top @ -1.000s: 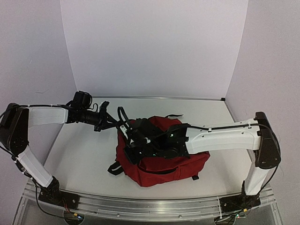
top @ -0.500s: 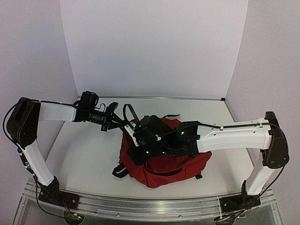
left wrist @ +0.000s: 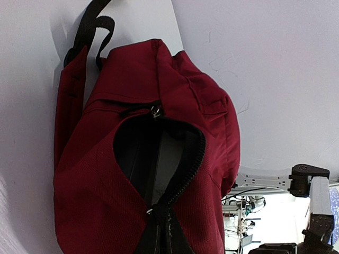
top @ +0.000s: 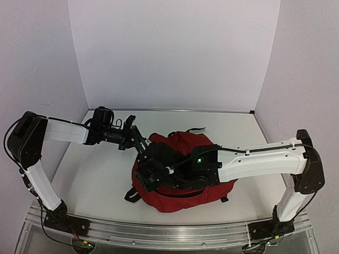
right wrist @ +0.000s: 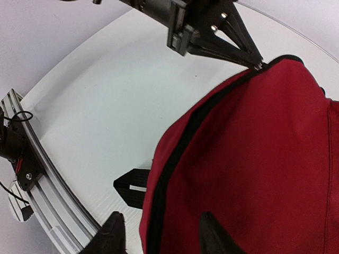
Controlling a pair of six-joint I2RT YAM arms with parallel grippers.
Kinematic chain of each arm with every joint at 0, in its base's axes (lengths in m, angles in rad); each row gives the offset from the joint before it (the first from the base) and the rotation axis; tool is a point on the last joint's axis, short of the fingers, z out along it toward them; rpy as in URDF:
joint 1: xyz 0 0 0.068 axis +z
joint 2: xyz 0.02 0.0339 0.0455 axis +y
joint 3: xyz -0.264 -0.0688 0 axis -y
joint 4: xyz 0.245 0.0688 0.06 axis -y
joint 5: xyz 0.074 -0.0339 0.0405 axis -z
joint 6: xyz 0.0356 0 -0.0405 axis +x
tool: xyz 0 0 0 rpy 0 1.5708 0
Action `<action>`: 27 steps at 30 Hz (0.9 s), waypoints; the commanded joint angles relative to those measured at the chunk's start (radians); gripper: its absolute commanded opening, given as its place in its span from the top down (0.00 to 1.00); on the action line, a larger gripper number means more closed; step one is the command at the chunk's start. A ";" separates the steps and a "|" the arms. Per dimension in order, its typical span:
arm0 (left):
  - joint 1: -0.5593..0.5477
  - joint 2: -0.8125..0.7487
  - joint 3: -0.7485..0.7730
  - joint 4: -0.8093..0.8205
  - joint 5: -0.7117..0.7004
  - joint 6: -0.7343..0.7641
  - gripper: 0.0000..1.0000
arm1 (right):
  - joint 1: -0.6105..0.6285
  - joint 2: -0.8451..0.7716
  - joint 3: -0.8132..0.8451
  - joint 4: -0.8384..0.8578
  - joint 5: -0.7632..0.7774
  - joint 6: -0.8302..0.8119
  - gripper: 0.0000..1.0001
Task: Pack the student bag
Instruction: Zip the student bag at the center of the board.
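Your student bag point(top: 183, 197) lies near the middle of the white table point(top: 95, 169), between the 2 arms, with black straps trailing off its near-left side.

Your left gripper point(top: 139, 140) reaches in from the left, and its jaws are pinched together on the bag's upper-left edge. From the right wrist, the tips of that gripper point(right wrist: 255, 62) meet right at the end of the black zipper track point(right wrist: 196, 119), where a small metal piece shows. From the left wrist, the bag point(left wrist: 100, 201) fills most of the frame. Its main zipper point(left wrist: 188, 166) is parted into a wide oval mouth, grey lining point(left wrist: 165, 159) shows inside, and a metal slider point(left wrist: 155, 110) sits at the far end of the opening. The black handle point(left wrist: 90, 26) loops out beyond the bag's top.

Your right gripper point(top: 152, 172) hangs over the left half of the bag. In its own camera, the 2 dark fingers point(right wrist: 112, 235) stand apart with nothing clamped, and the bag's zippered edge runs in the gap below them. One black strap point(right wrist: 130, 189) lies flat on the table beside that edge, near the metal rail point(right wrist: 47, 174).

I cannot make out any readable lettering on the bag's fabric from these views.
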 commanded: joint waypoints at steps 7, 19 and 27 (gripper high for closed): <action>-0.027 -0.124 -0.100 0.088 -0.095 0.015 1.00 | -0.013 0.180 0.224 -0.059 0.173 0.076 0.22; -0.027 -0.164 -0.098 0.059 -0.137 0.024 1.00 | -0.062 0.442 0.529 -0.267 0.283 0.098 0.36; -0.021 -0.169 -0.073 0.011 -0.205 0.036 1.00 | -0.063 0.346 0.439 -0.188 0.186 0.041 1.00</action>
